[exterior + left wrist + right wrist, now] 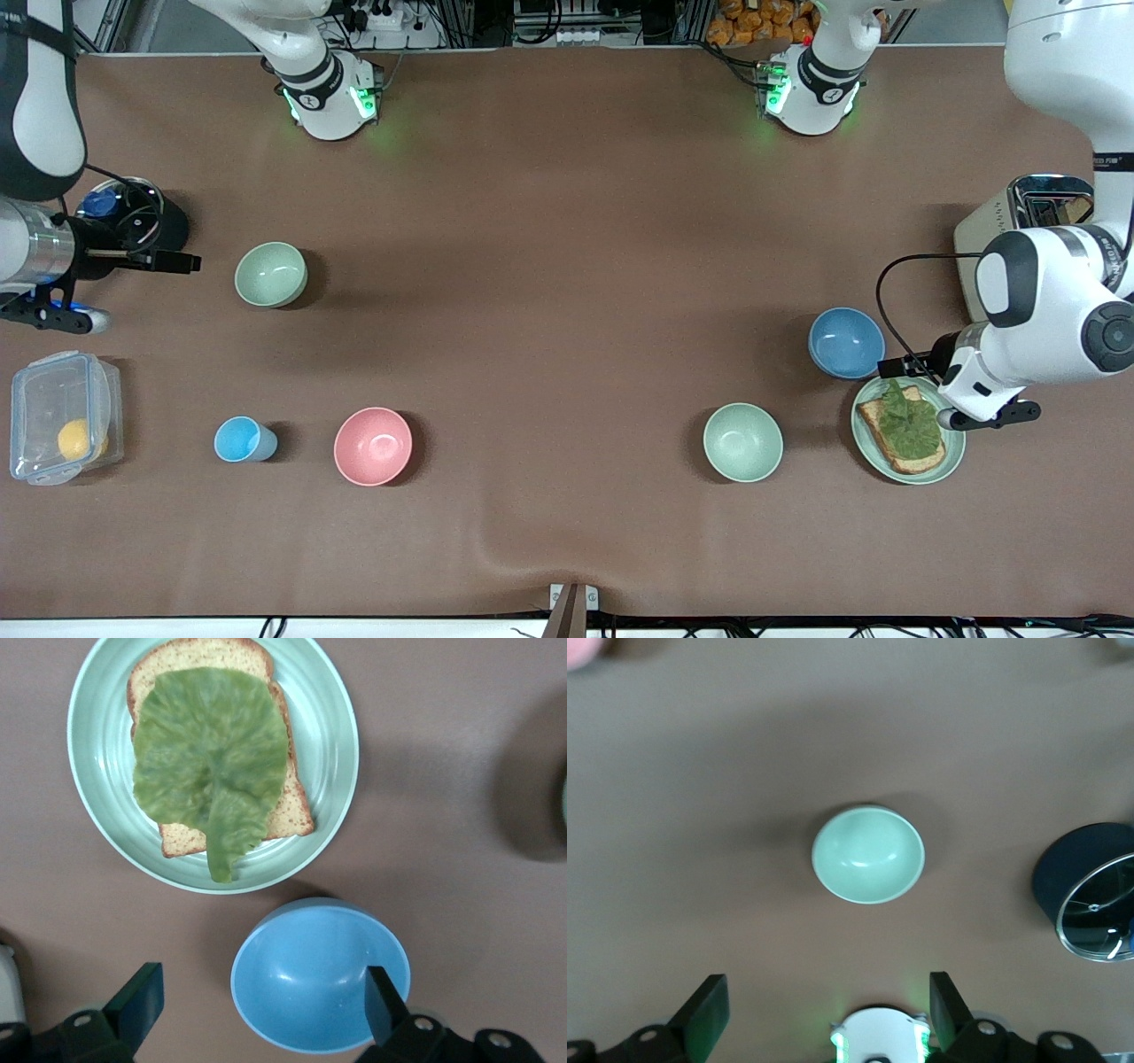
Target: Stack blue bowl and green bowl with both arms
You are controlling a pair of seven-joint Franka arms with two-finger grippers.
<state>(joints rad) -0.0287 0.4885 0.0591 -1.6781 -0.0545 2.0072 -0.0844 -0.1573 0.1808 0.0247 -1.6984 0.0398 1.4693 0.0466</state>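
Left gripper (257,1005) jaws apart, hovering over blue bowl (846,342), beside toast plate (953,447) at left arm's end. Right gripper (824,1010) jaws apart, high over table by green bowl (271,274) at right arm's end. Bowls likely light, rigid, smooth: pinch rim wall. Twin green bowl (742,441) near blue. Mid-table open for stacking.

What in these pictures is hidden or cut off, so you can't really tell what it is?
- Front view: the toaster at the left arm's end is partly covered by that arm.
- Front view: the yellow thing in the plastic box shows only through its cloudy lid.
- Left wrist view: the blue bowl is partly covered by one finger of the open left gripper.
- Right wrist view: the black pot is cut off by the edge.
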